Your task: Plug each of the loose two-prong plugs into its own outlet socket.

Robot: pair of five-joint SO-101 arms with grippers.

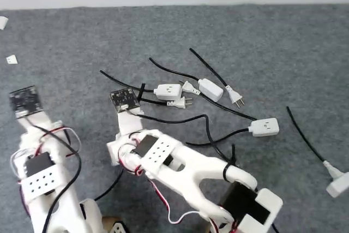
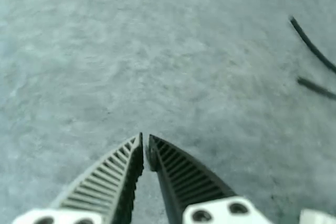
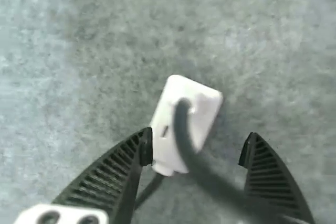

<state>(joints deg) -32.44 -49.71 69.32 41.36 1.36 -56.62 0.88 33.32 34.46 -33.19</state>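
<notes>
My right gripper (image 3: 199, 135) is open and straddles a white connector block (image 3: 186, 124) lying on the grey carpet. The block's black cable (image 3: 191, 156) runs back between the fingers. From above, this arm's wrist board (image 1: 125, 100) sits just left of a white outlet socket (image 1: 167, 91) and a two-prong plug (image 1: 180, 103). Another plug (image 1: 188, 87) lies by a white adapter (image 1: 210, 89). A second socket (image 1: 264, 127) rests farther right. My left gripper (image 2: 146, 139) is shut with nothing in it, over bare carpet at the left.
Black cables (image 1: 207, 129) loop across the carpet between the sockets and the right arm. A pronged plug (image 1: 235, 97) lies behind the second socket. A white connector (image 1: 335, 181) with its cable sits at the right edge. Two cable ends (image 2: 315, 51) lie ahead of my left gripper.
</notes>
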